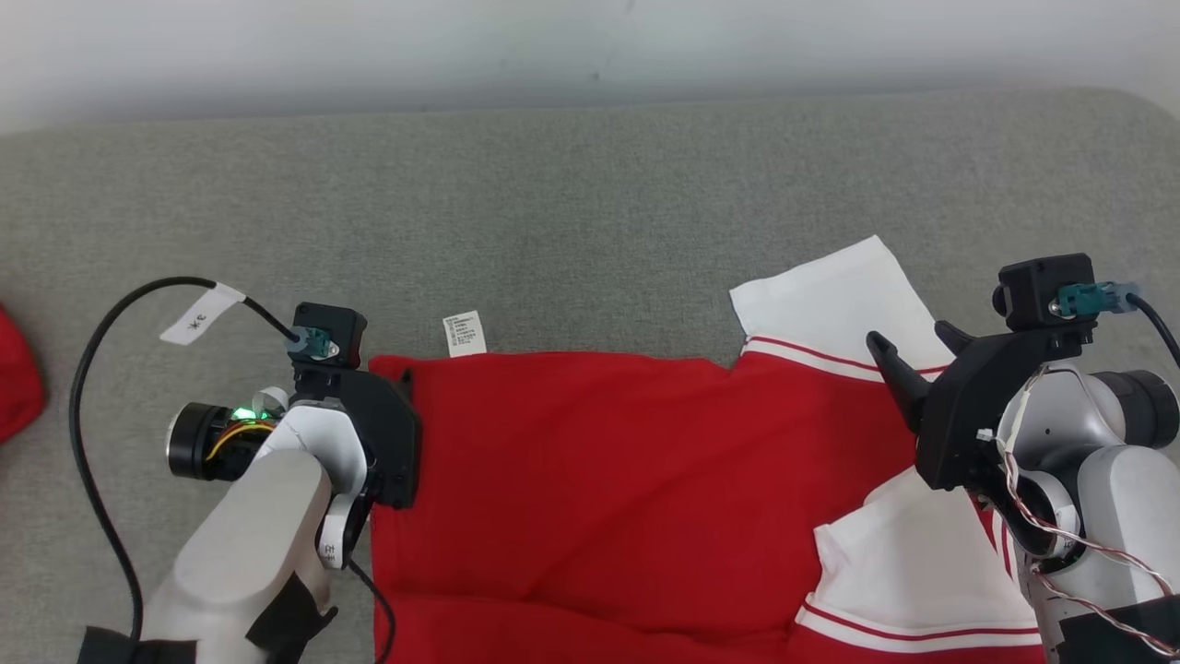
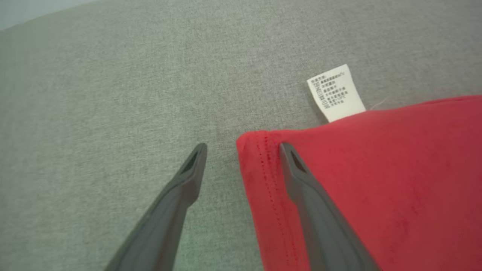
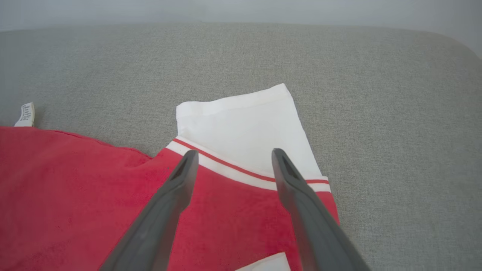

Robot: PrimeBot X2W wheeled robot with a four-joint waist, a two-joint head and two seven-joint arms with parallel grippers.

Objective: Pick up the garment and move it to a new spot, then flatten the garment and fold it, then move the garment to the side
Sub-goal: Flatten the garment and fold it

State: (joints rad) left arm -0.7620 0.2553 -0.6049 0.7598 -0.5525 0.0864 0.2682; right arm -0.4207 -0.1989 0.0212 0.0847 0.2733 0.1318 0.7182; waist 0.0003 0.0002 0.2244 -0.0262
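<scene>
Garment (image 1: 599,480) lies flat on the grey cushion (image 1: 590,212), between my arms. Left gripper (image 2: 243,146) is spread astride its corner. Right gripper (image 3: 233,152) is spread above the white sleeve (image 3: 244,124). My plan: lower the right, pinch all layers, lift together.

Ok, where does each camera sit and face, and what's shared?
Head: on the head, facing down at the shirt on the grey surface; left forearm and right forearm show.
Left wrist: from that wrist, along the open left tool, at the shirt's corner and label.
Right wrist: from that wrist, along the open right tool, at the white sleeve.
All share the shirt and label.
</scene>
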